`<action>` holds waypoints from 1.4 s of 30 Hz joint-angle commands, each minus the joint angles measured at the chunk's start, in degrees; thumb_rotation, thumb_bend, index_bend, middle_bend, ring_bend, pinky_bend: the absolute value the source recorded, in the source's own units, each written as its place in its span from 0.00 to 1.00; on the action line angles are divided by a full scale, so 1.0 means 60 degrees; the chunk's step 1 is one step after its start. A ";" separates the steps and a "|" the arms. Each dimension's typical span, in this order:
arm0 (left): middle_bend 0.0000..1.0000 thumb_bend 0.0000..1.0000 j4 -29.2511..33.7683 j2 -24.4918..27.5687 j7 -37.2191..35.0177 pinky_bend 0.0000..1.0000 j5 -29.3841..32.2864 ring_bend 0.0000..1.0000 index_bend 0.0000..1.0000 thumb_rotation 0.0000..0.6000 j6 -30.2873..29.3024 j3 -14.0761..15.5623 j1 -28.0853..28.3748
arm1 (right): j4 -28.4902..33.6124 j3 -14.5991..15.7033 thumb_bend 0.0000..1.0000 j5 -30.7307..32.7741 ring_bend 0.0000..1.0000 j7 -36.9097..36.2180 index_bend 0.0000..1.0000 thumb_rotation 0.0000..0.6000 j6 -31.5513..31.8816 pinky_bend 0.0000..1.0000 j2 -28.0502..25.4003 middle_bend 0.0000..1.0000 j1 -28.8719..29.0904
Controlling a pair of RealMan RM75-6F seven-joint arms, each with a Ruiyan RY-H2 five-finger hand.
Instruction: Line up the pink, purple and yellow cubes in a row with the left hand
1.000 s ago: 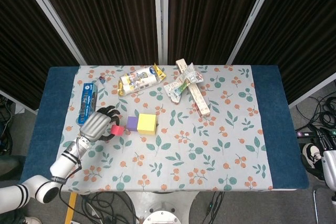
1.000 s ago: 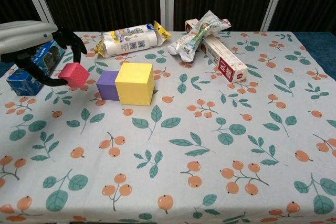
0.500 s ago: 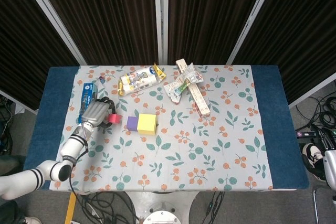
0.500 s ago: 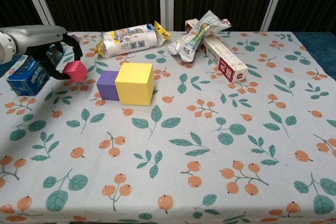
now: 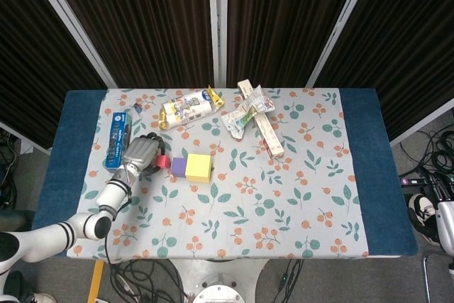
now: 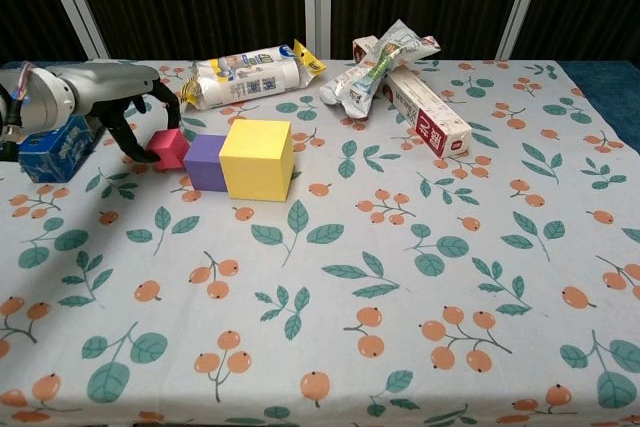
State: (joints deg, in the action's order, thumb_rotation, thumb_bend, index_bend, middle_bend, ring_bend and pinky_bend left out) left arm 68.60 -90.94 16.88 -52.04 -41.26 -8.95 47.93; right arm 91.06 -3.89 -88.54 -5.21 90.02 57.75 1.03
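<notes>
Leaf-printed tablecloth [image 6: 400, 277] carries the purple cube [image 6: 204, 161] and yellow cube [image 6: 257, 158], while the left hand [image 6: 115, 99] pinches the small, probably light pink cube [image 6: 168, 147] by opposite faces.

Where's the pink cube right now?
In the chest view, the pink cube sits far left, held by the left hand, just left of the purple cube.

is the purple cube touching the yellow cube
Touching. In the chest view the purple cube sits flush against the left face of the yellow cube, no tablecloth showing between them; the head view shows the same.
</notes>
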 commanded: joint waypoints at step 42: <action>0.24 0.28 0.0667 0.0083 0.1113 0.25 0.1168 0.16 0.32 1.00 0.0108 0.0426 0.0551 | -0.0241 -0.0020 0.24 0.0091 0.12 -0.0257 0.06 1.00 0.0068 0.22 0.0037 0.16 -0.0093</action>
State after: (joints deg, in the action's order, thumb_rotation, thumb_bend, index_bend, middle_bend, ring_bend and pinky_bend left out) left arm 72.06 -90.86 23.53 -45.01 -40.55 -6.55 51.27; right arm 89.62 -4.01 -87.97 -6.74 90.41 57.98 0.48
